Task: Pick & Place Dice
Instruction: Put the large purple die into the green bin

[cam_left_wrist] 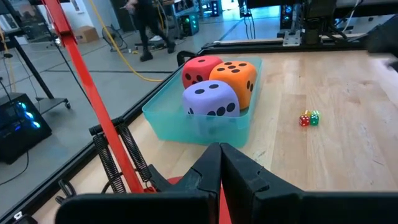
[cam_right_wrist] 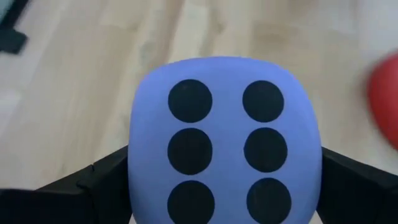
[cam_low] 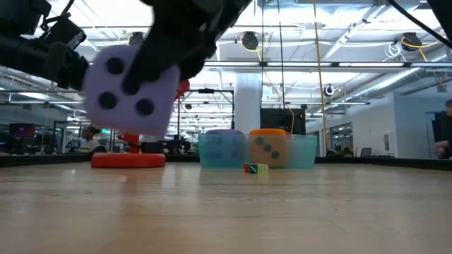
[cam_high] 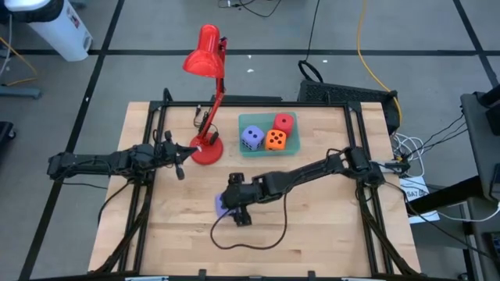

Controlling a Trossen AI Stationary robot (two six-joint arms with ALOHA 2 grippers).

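Note:
A purple-blue die [cam_right_wrist: 225,149] sits between my right gripper's [cam_high: 232,208] fingers near the table's middle, its six-pip face toward the wrist camera. In the low view this die [cam_low: 131,88] hangs well above the wood. A teal tray [cam_high: 266,151] near the far edge holds another purple-blue die [cam_high: 251,137], an orange die [cam_high: 275,140] and a red die [cam_high: 283,122]. My left gripper [cam_left_wrist: 219,157] is shut beside the red lamp's base [cam_high: 208,150], left of the tray, touching nothing that shows. My right gripper pinches the purple-blue die between its two fingers [cam_right_wrist: 102,180], one on each of two opposite side faces [cam_right_wrist: 138,168]. The fingers come from above, slanting down from the table's right. The die is lifted clear of the table [cam_low: 131,88].
A red desk lamp [cam_high: 205,58] stands left of the tray, its arm leaning toward the far edge. Two tiny dice, red and green [cam_left_wrist: 309,118], lie on the wood near the tray. A black cable [cam_high: 250,243] loops across the near half of the table.

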